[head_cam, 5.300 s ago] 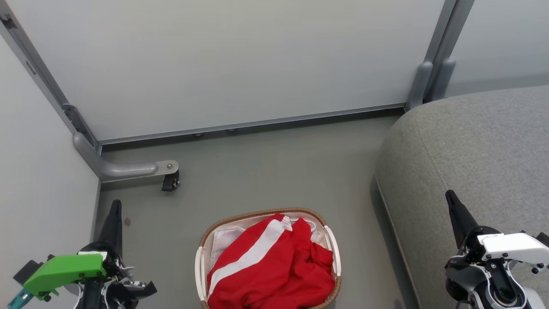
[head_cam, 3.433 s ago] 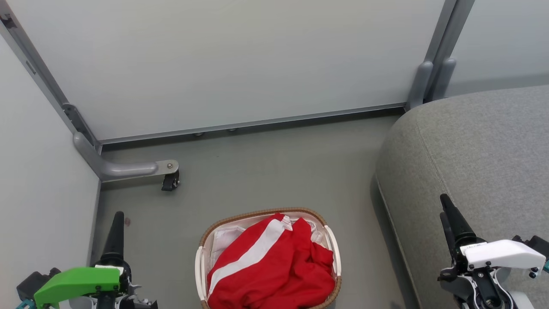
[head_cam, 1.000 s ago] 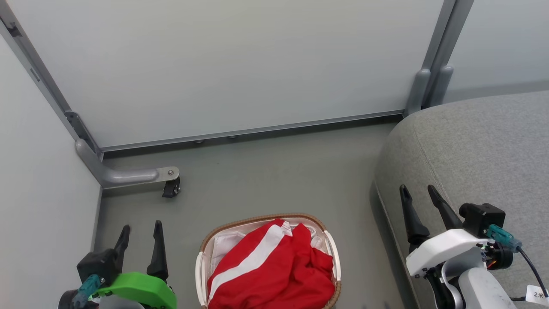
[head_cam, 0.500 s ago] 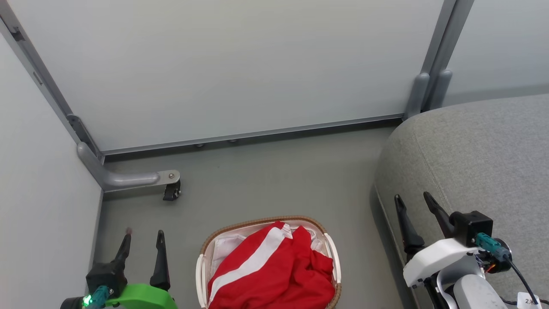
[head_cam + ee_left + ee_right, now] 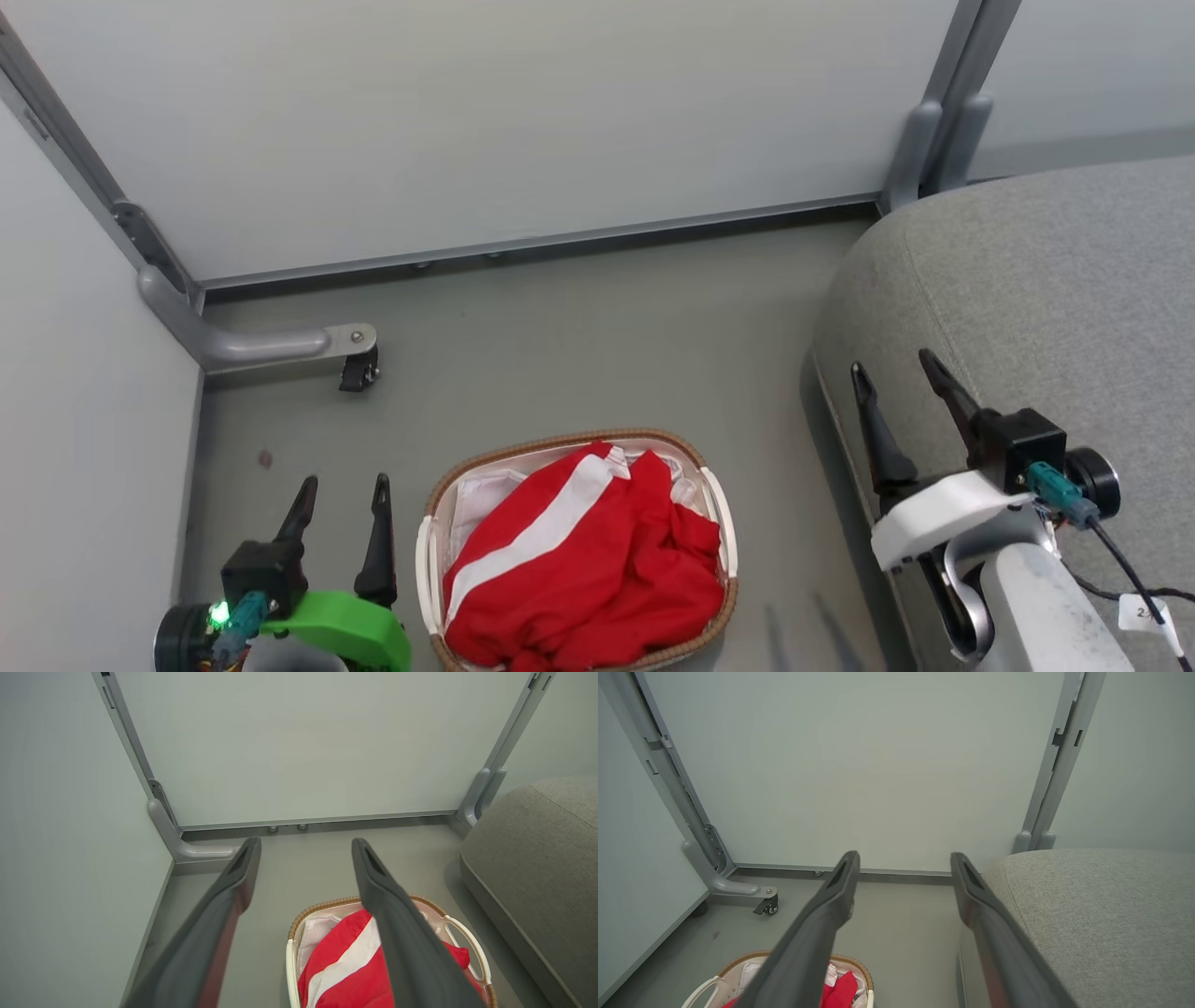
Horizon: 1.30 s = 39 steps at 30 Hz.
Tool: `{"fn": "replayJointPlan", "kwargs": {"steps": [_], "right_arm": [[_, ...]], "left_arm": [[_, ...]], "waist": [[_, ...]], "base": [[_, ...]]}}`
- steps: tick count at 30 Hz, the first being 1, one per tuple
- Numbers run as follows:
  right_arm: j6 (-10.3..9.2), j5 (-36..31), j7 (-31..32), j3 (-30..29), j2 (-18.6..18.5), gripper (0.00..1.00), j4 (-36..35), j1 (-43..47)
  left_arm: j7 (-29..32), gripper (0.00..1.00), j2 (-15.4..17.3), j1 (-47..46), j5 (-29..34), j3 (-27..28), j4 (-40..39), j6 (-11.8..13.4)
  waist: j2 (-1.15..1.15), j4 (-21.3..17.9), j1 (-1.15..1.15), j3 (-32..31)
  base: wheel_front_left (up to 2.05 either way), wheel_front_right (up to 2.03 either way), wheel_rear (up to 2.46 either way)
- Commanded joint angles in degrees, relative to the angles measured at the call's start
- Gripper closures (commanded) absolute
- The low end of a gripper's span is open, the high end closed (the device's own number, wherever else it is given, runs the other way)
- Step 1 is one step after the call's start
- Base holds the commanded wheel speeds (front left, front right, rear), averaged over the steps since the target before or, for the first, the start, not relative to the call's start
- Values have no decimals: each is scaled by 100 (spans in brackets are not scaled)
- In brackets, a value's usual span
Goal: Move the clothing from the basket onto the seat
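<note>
While my left pincer (image 5: 345,483) stands with its two dark fingers spread wide, it grips nothing. It hangs above the floor (image 5: 579,327), just beside the left side of the basket (image 5: 551,441), with its fingers pointing toward the floor's far edge. My right pincer (image 5: 890,362) is likewise spread and empty. In the head view it sits over the front left rim of the seat (image 5: 1055,280), one finger across the cushion's rounded side and the other across its top.

Clothing (image 5: 597,569): bright red fabric, piled inside the basket and covering most of its opening. A garment with a broad white stripe (image 5: 546,534) lies uppermost on the left, and plain red folds are bunched on the right. A thin white liner (image 5: 474,497) shows beneath, at the far left of the basket interior.

Basket: cream-white with a brown woven rim and a white handle on each side. It stands on the floor, well apart from the floor's far edge, between the floor's left edge and the seat.

Seat: large, grey, woven and round-edged. It lies to the right of the basket, near it but apart, with a strip of floor between them.

Pale partition panels (image 5: 523,121) close the floor's far and left edges. A grey metal foot with a black caster (image 5: 358,371) occupies the far left corner.
</note>
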Motion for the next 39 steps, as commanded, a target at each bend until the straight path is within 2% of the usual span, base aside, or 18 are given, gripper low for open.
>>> {"fn": "replayJointPlan", "kwargs": {"steps": [1, 8, 22, 39], "right_arm": [[-2, -113, -54, 18, -21, 0, -84, -165], [-2, -349, -112, -7, -25, 0, -372, -688], [-2, -208, -105, 37, -22, 0, -1065, -1533], [-2, -202, -105, 116, -21, 0, -1480, -1918]], "left_arm": [[-50, 0, 9, -206, 120, -31, 29, -38], [-113, 0, 6, -895, 186, -293, 362, -88], [-98, 0, 412, -2424, -446, -1364, 1011, -95], [-98, 0, 564, -3567, -774, -2712, 1779, -96]], "waist": [[0, -94, 0, 426], [0, -248, 0, 1351], [0, -563, 0, 2962], [0, -900, 0, 4005]], "base": [[0, 0, 0], [0, 0, 0], [0, 0, 0], [0, 0, 0]]}}
